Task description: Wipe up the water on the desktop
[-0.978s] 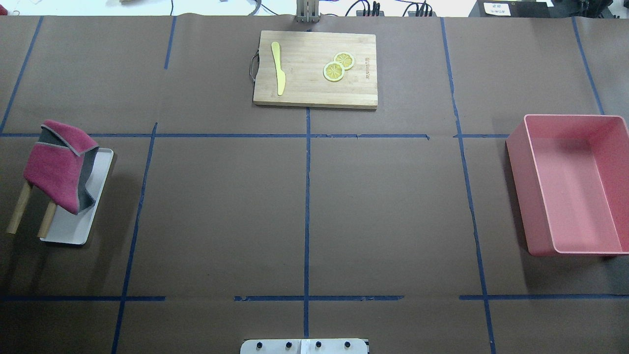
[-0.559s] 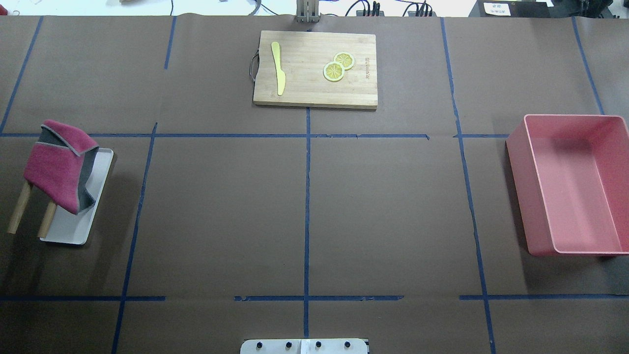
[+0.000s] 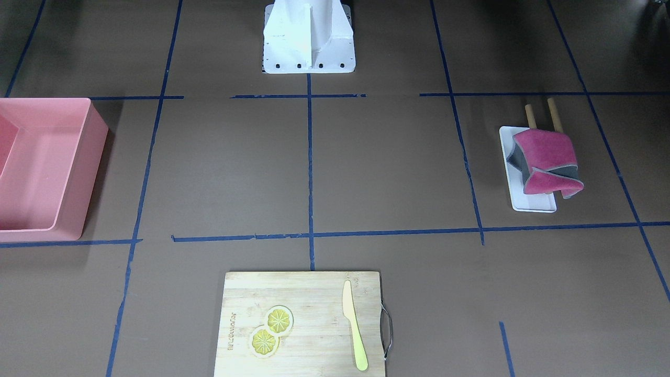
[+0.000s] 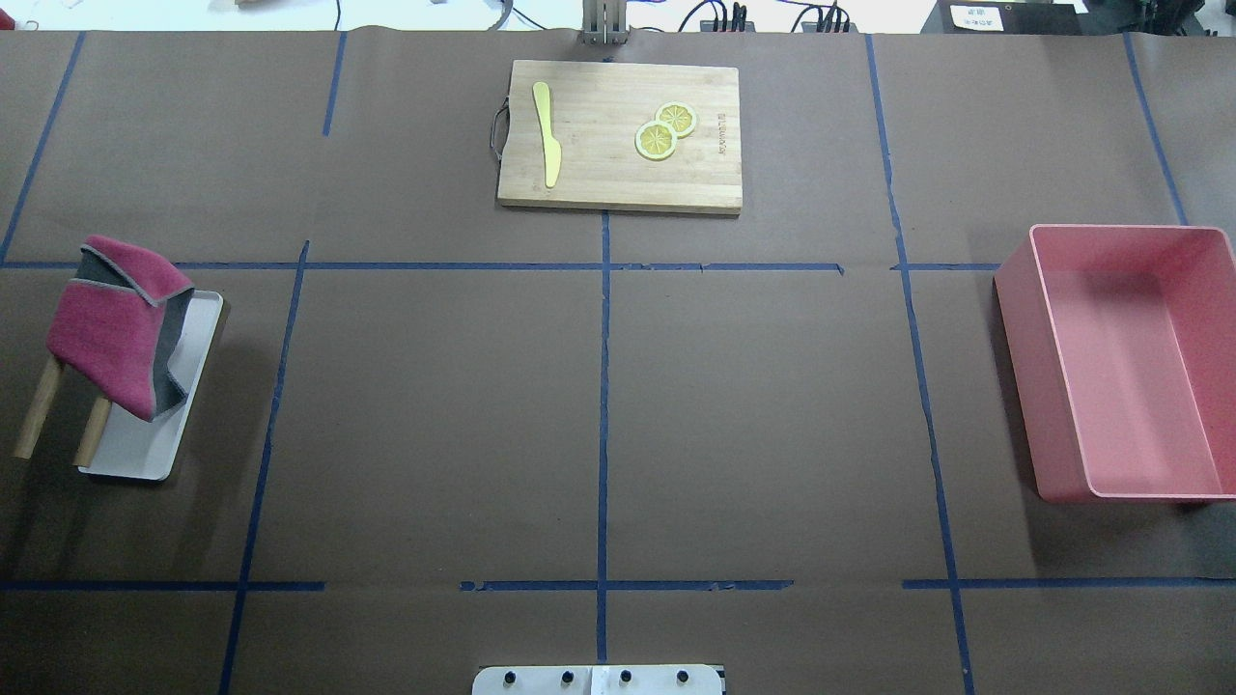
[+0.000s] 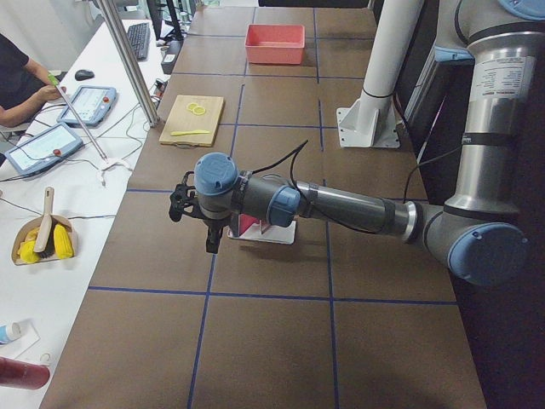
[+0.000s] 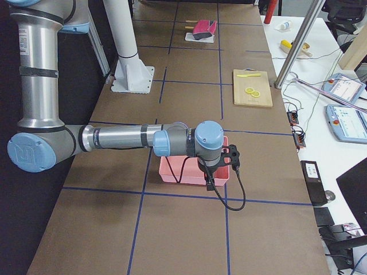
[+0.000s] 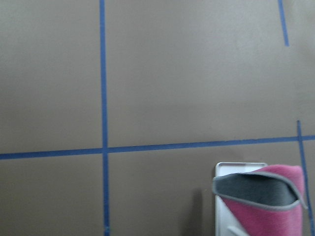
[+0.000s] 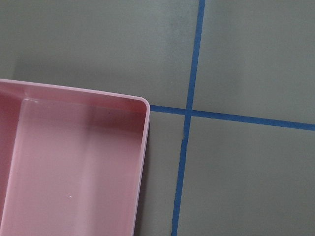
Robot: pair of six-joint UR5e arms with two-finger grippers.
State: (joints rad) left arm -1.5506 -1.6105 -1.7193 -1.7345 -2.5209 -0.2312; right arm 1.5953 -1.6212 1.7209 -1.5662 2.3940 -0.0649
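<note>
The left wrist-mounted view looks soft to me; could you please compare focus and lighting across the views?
Left wrist-mounted: slightly blurred and washed out, the cloth soft-edged. Right wrist-mounted: sharper, but the desktop looks greenish-grey, with a shadow beside the pink bin. Exterior front-facing: the white robot base is blown out. Overhead exterior: evenly lit.

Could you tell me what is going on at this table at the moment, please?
Nothing is being handled. The magenta-and-grey cloth hangs on a wooden rack over the small white tray, untouched. The left hand hovers near it, and the right hand hovers by the pink plastic bin. I see no water on the dark-brown taped desktop, and no wiping has begun.
</note>
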